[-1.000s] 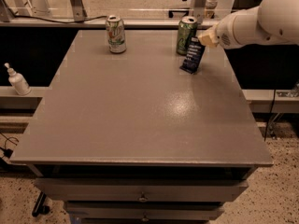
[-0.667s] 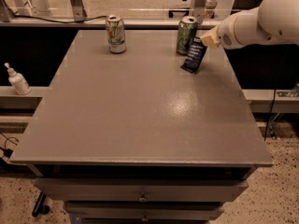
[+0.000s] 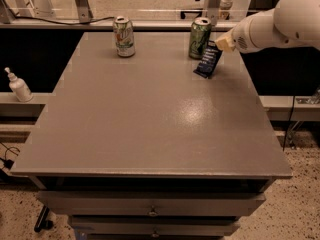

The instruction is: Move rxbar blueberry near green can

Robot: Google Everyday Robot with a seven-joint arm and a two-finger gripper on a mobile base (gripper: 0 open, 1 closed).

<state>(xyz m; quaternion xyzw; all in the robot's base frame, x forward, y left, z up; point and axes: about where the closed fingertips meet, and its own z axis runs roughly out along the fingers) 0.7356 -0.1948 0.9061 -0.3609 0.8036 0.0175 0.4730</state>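
Note:
The green can (image 3: 199, 38) stands upright at the far right of the grey table (image 3: 150, 119). The rxbar blueberry (image 3: 208, 61), a dark navy wrapper with white text, stands tilted on the table just right of the can, its lower end on the surface. My gripper (image 3: 222, 43) reaches in from the right on a white arm (image 3: 280, 21) and sits at the bar's upper end, beside the can.
A mostly white can with green and red marks (image 3: 124, 36) stands at the far left-centre of the table. A white pump bottle (image 3: 19, 85) sits on a ledge to the left. Drawers lie below the table's front edge.
The bar and gripper have shifted very slightly; the bar stays tilted beside the green can. Nothing else has moved.

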